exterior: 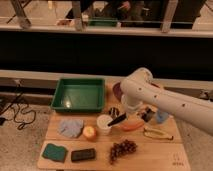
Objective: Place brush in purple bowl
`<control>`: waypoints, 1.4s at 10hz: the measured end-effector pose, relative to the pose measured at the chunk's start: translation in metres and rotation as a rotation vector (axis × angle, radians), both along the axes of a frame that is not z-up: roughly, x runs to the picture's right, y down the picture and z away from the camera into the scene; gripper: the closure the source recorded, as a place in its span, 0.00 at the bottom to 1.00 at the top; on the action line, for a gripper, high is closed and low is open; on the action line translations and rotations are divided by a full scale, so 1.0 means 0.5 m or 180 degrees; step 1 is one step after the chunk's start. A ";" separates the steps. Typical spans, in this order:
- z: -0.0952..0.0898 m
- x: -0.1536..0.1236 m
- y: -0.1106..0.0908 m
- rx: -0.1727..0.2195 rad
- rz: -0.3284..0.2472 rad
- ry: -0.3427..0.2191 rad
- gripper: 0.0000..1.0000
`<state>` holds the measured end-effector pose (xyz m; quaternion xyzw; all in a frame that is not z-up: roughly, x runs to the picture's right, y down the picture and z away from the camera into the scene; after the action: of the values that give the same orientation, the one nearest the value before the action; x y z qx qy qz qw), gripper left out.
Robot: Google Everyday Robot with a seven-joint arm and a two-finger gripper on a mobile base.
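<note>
Holding the brush (117,120), my gripper (131,111) is pinched together on its upper end, hanging above the middle of the wooden table (150,155). Its lower tip slants over the white cup (103,124). My arm hides most of the purple bowl (116,91) near the table's far edge, beside the green tray (80,94).

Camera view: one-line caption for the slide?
Robot arm over a wooden table, its gripper shut on the brush, just short of the purple bowl beside the green tray.
</note>
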<state>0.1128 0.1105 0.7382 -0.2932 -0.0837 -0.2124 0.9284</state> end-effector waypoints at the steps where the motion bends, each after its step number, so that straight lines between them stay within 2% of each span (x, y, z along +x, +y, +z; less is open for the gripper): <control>1: 0.009 -0.011 -0.014 0.0004 0.0003 -0.0042 1.00; 2: 0.014 -0.021 -0.026 0.0007 0.0015 -0.0078 1.00; 9: 0.014 -0.018 -0.025 0.0002 0.0020 -0.0070 1.00; 11: 0.026 -0.021 -0.046 0.0051 0.0040 -0.0058 1.00; 14: 0.058 -0.057 -0.107 0.0136 0.0051 -0.0101 1.00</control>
<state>0.0844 0.0572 0.7673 -0.2692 -0.0963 -0.2112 0.9347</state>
